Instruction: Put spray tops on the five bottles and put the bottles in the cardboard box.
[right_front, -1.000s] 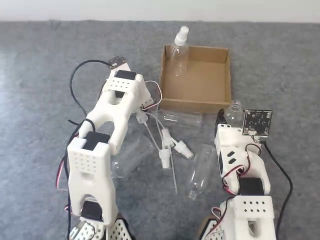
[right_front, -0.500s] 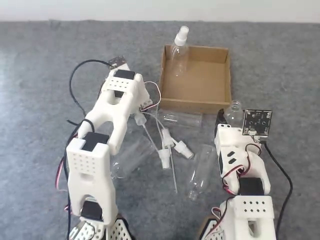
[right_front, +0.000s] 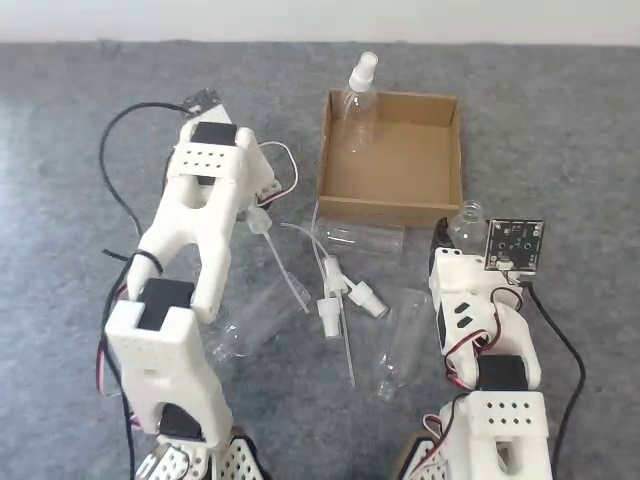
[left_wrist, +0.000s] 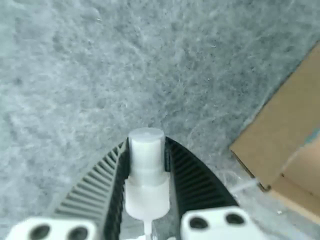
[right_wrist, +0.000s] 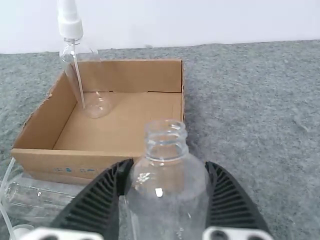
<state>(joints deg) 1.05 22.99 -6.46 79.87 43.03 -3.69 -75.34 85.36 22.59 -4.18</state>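
Our left gripper (left_wrist: 146, 147) is clenched on a spray top (left_wrist: 146, 180); its dip tube runs out of the left wrist view. Our right gripper (right_wrist: 167, 167) grasps an open bottle (right_wrist: 165, 200) whose base is cut off. Just beyond that bottle sits the cardboard box (right_wrist: 65, 159). It holds one capped bottle (right_wrist: 80, 52), upright in a far corner, with its sprayer head cropped.
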